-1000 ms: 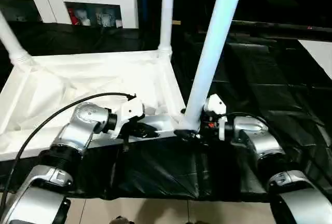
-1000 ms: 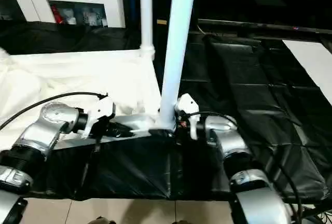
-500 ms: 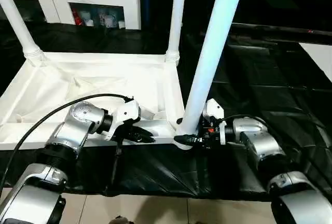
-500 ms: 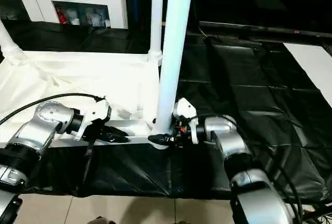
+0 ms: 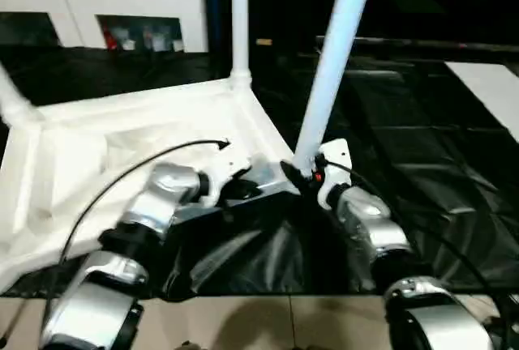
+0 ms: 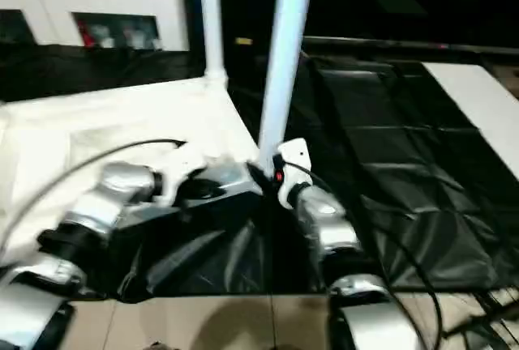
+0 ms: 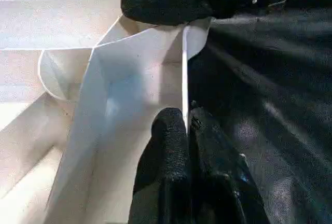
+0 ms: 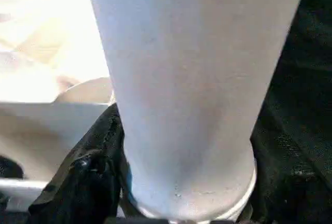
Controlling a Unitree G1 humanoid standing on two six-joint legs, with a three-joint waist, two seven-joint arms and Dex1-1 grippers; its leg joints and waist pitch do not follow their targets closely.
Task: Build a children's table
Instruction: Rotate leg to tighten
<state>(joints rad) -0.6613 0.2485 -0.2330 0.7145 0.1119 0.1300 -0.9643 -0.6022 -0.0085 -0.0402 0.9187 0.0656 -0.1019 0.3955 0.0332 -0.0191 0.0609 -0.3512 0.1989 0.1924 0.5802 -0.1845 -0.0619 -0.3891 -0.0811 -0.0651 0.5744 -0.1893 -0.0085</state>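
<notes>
The children's table top [image 5: 89, 151] lies upside down on the black cover, ribbed underside up. A white leg [image 5: 239, 26] stands in its far corner socket and another leg [image 5: 12, 103] in the left one. At the near right corner stands a third leg [image 5: 334, 62], tilted slightly. My right gripper [image 5: 300, 172] is closed around that leg's base [image 8: 192, 89], one black finger [image 8: 96, 169] lying against it. My left gripper [image 7: 185, 123] is shut on the thin near rim of the top [image 7: 184, 63], just left of that corner.
The black-covered work table [image 5: 405, 139] stretches to the right of the top. A white cabinet [image 5: 122, 2] stands behind it. The work table's front edge and pale floor [image 5: 243, 317] lie just below my forearms. A black cable [image 5: 122, 184] loops over my left arm.
The table top has turned on the black cover, its near right corner swinging away from me. My right gripper's fingers have drawn in around the near leg's base. The left gripper keeps its hold on the rim.
</notes>
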